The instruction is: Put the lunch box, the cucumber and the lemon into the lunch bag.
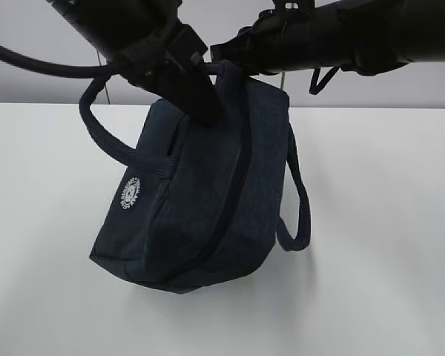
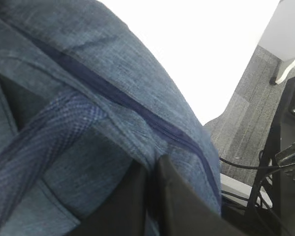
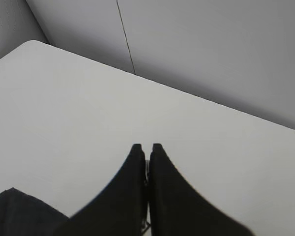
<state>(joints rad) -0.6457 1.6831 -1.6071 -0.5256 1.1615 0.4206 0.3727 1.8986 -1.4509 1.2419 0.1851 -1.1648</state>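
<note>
The dark navy lunch bag [image 1: 208, 200] hangs tilted over the white table, its round white logo [image 1: 130, 192] facing left and its zipper [image 2: 137, 110] closed. My left gripper [image 1: 208, 111] comes down from the upper left and is shut on a fold of the bag's fabric beside the zipper; its jaws [image 2: 152, 160] pinch the cloth. My right gripper [image 1: 221, 61] reaches in from the right to the bag's top. In the right wrist view it [image 3: 146, 146] is shut on a thin silvery piece that looks like the zipper's ring pull. The lunch box, the cucumber and the lemon are out of view.
The white table [image 1: 386, 222] lies under and around the bag. One loop handle [image 1: 96, 119] sticks out to the left, the other [image 1: 300, 215] hangs on the right. A grey wall [image 3: 211, 54] stands behind the table; floor and cables [image 2: 246, 167] show past its edge.
</note>
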